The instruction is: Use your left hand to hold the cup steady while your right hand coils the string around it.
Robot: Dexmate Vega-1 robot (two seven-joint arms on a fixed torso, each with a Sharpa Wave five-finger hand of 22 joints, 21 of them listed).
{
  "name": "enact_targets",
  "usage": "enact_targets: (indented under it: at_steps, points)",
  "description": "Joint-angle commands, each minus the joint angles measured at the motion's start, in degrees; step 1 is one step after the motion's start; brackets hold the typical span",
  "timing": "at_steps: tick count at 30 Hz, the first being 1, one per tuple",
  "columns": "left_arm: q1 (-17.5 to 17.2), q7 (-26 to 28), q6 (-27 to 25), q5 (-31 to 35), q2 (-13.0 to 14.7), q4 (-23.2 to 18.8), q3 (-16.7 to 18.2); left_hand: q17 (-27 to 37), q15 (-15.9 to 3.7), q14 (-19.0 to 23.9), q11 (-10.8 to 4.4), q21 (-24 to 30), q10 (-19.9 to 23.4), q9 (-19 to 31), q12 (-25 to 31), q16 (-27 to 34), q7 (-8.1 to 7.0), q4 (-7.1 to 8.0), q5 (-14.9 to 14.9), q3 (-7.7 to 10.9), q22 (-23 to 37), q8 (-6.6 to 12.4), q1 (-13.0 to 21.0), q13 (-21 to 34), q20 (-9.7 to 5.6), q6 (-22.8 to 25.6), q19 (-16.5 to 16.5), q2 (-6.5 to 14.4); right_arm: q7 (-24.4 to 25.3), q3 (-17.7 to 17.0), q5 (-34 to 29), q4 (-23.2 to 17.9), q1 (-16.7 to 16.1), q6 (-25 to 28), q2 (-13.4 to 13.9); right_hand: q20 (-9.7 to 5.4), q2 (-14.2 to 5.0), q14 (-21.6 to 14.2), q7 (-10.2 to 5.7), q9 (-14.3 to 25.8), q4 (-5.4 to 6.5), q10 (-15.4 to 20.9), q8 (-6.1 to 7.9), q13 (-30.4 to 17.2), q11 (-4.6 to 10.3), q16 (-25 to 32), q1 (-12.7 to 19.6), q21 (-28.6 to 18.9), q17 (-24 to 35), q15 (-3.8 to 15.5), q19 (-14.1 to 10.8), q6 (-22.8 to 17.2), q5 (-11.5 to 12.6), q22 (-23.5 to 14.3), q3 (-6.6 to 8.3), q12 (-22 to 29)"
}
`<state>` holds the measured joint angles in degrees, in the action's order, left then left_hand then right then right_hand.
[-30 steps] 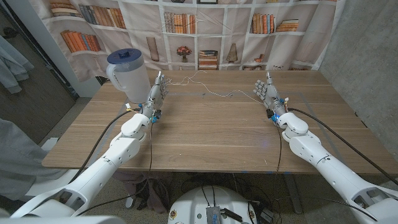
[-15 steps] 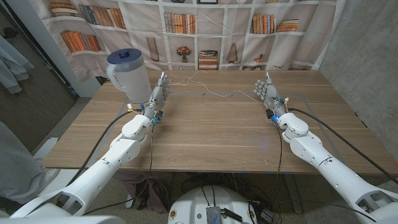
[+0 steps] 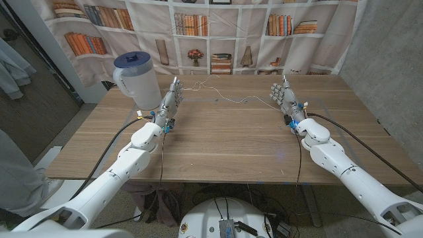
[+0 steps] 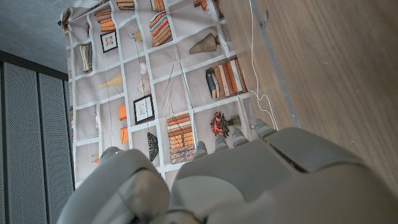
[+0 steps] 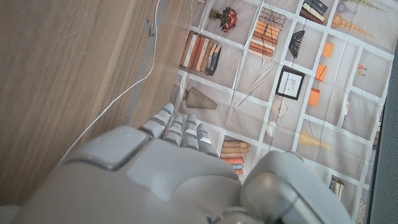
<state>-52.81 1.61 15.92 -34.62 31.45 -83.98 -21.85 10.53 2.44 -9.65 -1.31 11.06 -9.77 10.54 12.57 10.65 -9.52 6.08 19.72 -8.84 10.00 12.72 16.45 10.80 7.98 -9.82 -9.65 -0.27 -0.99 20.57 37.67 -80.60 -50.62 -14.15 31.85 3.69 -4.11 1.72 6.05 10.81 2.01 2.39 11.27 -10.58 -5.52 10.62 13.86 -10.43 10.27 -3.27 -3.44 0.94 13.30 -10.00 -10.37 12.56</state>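
The cup is a tall translucent white vessel with a blue lid, standing at the table's far left. Just to its right my left hand is held level with fingers straight forward and apart, holding nothing; I cannot tell whether it touches the cup. A thin white string lies loose across the far middle of the table, also seen as the string and the string past each hand's fingers. My right hand is held level at the far right, fingers spread and empty, short of the string's end.
The wooden table spreads bare between the arms. A bookshelf-print curtain hangs right behind its far edge. A person's grey garment shows at the left edge, off the table.
My left hand has shifted slightly to the right, away from the cup. The grey garment at the left edge has drawn back. Cup, string and right hand stay put.
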Motion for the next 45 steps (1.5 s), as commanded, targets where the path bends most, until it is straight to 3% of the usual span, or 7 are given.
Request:
enact_targets:
  at_steps: [1, 11, 16, 26, 35, 44, 45]
  points:
    - [-2.5, 3.8, -2.9, 0.4, 1.9, -5.4, 1.1, 0.2, 0.25, -3.0, 0.34, 0.6, -0.1, 0.3, 0.2, 0.3, 0.17, 0.05, -0.3, -0.41, 0.3, -0.02, 0.3, 0.2, 0.03, -0.6, -0.1, 0.5, -1.5, 0.2, 0.1, 0.9, 1.0, -0.1, 0.3, 0.43, 0.03, 0.6, 0.02, 0.1, -0.32, -0.2, 0.09, -0.3, -0.06, 0.1, 0.8, -0.5, 0.2, -0.08, 0.0, 0.4, -0.3, -0.1, -0.18, 0.3]
    - [-3.8, 8.1, -5.4, 3.4, 3.4, -9.3, 1.3, 0.1, 0.21, -2.9, 0.4, 0.6, -0.1, 0.3, 0.2, 0.4, 0.41, -0.1, -0.4, -0.33, 0.3, -0.07, 0.8, 0.2, -0.12, -0.3, 0.3, 0.8, -2.2, -0.5, 0.8, 0.3, 0.2, 0.1, 1.4, 0.41, -0.04, 0.6, -0.44, 0.1, -0.54, -0.2, 0.22, -0.3, 0.18, 0.1, 1.2, -0.5, 0.2, 0.21, 0.0, 0.1, -0.5, -0.1, -0.04, 0.3]
    - [-6.1, 12.5, -5.8, 6.4, 3.6, -12.2, 1.4, 0.1, -0.07, -1.0, 0.35, 1.3, 1.4, 0.3, 0.6, 0.9, 0.33, -0.5, -0.8, -0.23, 0.3, -0.01, 1.8, 0.3, 0.24, 0.6, 2.6, 1.4, -1.7, -1.0, 0.7, -1.1, -0.7, -0.2, 2.0, 0.61, -0.27, 0.4, -3.45, 0.1, -1.04, 0.3, 0.35, -0.3, 2.42, 0.1, 2.1, -0.6, 0.2, 0.53, -0.1, -0.4, -0.8, -0.1, 0.29, 0.4]
    - [-7.1, 14.3, -6.6, 9.8, 4.0, -14.5, 0.4, 0.2, 0.35, 2.1, -0.23, 1.6, 3.7, 0.4, 1.3, 1.7, -0.01, -0.83, -1.4, -0.34, 0.4, 0.03, 2.8, 0.4, 1.82, 1.7, 4.1, 1.8, -0.1, -1.9, 0.9, -4.7, -3.2, 0.7, 3.6, 0.84, -0.41, 0.6, -4.17, 0.1, -1.33, -0.2, 0.08, -0.3, 1.85, 0.1, 2.6, -0.6, 0.2, 0.72, -0.1, 0.2, -1.0, -0.1, 0.49, 0.2]
    - [-9.6, 18.5, -7.7, 12.9, 3.9, -17.6, 0.9, 0.5, -0.49, 7.0, -1.33, 2.2, 8.2, 0.5, 2.6, 2.7, 0.08, -2.19, -2.8, 1.46, 0.6, 0.77, 6.7, 0.7, 2.52, 5.1, 7.3, 4.9, 0.7, -2.0, 0.5, -5.1, -4.0, 0.1, 3.5, 1.22, -0.5, 0.7, -2.83, 0.2, -1.56, -0.4, -0.09, -0.4, 0.63, 0.1, 2.9, -0.6, 0.3, 0.14, 0.0, 0.9, -1.1, -0.2, 0.63, 0.1]
    - [-10.0, 17.9, -8.6, 13.3, 5.6, -18.7, 2.3, 0.6, -0.41, 7.5, -1.62, 2.2, 8.6, 0.5, 2.6, 2.6, 0.3, -2.65, -3.2, 1.76, 0.6, 0.94, 7.7, 0.8, 2.74, 6.0, 7.6, 5.2, 2.3, -2.5, 0.3, -7.6, -6.1, 0.7, 4.3, 1.29, -0.6, 0.7, -2.27, 0.2, -1.76, -0.3, -0.04, -0.4, 0.54, 0.1, 3.3, -0.6, 0.3, 0.17, -0.1, 0.9, -1.3, -0.2, 0.78, 0.1]
    - [-10.2, 17.4, -8.4, 12.5, 5.6, -18.8, 2.6, 0.7, -1.72, 10.7, -1.6, 2.1, 9.1, 0.6, 2.7, 3.6, 0.32, -2.97, -3.8, 1.91, 0.7, 0.74, 8.4, 0.9, 2.73, 6.1, 7.9, 5.5, 2.5, -2.5, 0.4, -7.7, -6.1, 0.9, 4.3, 1.29, -0.62, 0.7, -2.23, 0.2, -1.78, -0.3, -0.05, -0.4, 0.57, 0.1, 3.3, -0.6, 0.3, 0.15, -0.1, 1.0, -1.3, -0.2, 0.79, 0.1]
